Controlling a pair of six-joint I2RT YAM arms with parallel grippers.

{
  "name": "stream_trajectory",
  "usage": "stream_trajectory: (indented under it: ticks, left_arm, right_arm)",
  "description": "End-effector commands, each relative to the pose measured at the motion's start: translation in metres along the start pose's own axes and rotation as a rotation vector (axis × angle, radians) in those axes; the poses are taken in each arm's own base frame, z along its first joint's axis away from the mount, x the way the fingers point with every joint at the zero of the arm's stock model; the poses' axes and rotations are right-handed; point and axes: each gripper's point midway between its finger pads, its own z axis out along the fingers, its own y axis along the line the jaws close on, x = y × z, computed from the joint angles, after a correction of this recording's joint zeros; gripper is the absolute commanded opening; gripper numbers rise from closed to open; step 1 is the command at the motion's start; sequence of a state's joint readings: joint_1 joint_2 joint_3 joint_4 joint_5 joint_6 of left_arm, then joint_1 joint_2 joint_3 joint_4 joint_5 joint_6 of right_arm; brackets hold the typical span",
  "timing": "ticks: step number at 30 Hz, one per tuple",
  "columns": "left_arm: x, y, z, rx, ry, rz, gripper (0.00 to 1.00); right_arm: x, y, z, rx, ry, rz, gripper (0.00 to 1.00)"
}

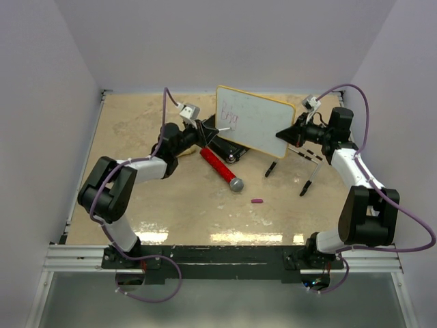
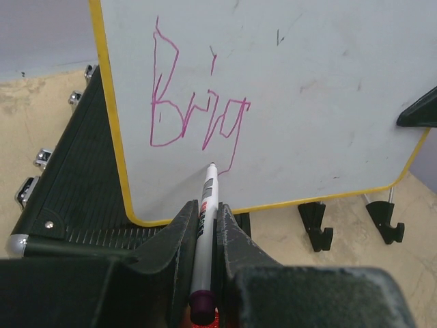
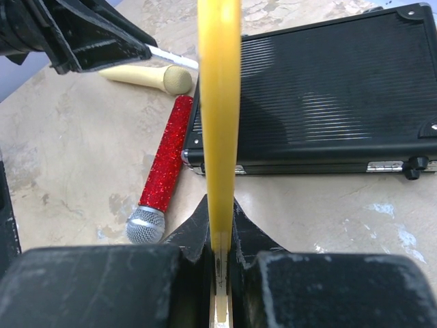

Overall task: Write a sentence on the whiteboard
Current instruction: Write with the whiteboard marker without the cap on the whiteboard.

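Flagging risks first. The left gripper [image 2: 207, 219] has its jaws narrow, clamped on the white marker [image 2: 207, 198]. Its tip looks to be touching the whiteboard [image 2: 307, 102] just under the tail of the "g". The right gripper [image 3: 220, 229] is pinched tight on the board's thin yellow right edge and nothing else braces that side.

- We think writing pressure could pivot the board in that one-edge pinch, which would give skipped or smeared strokes.
- The marker sits in a shallow pinch, so a hard push may slide it back through the jaws.
- The left fingers [image 2: 174, 232] work just above the black case [image 2: 75, 184]. Lower lines could bump it.
- The sentence [image 2: 194, 109] reads only "Brig" so far, so most of the task is ahead. Big letters may run out of room.

The board stands tilted at far centre, its left lower corner over the case.

View differences:
- The left wrist best shows the letters, the tip contact and the clip feet [image 2: 317, 229].
- The right wrist sees the board edge-on with no writing. It does show the left gripper, a red glitter microphone [image 3: 164, 164] and a beige microphone [image 3: 147, 76] on the near side of the case.
- The top view alone shows both arms and a loose purple cap [image 1: 257, 201] nearer us.
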State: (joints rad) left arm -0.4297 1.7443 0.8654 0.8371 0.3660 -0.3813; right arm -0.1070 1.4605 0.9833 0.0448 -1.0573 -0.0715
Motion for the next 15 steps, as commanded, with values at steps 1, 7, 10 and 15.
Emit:
stream_trajectory:
  ticks: [1,7,10,15]
  left_arm:
    - [-0.069,-0.026,-0.018,0.058,-0.181,0.087,0.0]
    - [-0.096,-0.036,-0.034,0.047,-0.24,0.12,0.0]
    - [-0.099,-0.041,-0.04,0.058,-0.247,0.119,0.0]
    - [-0.093,-0.045,-0.044,0.077,-0.237,0.105,0.0]
  right_arm:
    - [-0.008,0.005,0.001,-0.018,-0.003,-0.03,0.0]
    - [-0.009,0.005,0.0,-0.017,-0.005,-0.032,0.0]
    - [-0.009,0.005,0.0,-0.015,-0.006,-0.032,0.0]
    - [-0.01,0.005,0.0,-0.015,-0.006,-0.034,0.0]
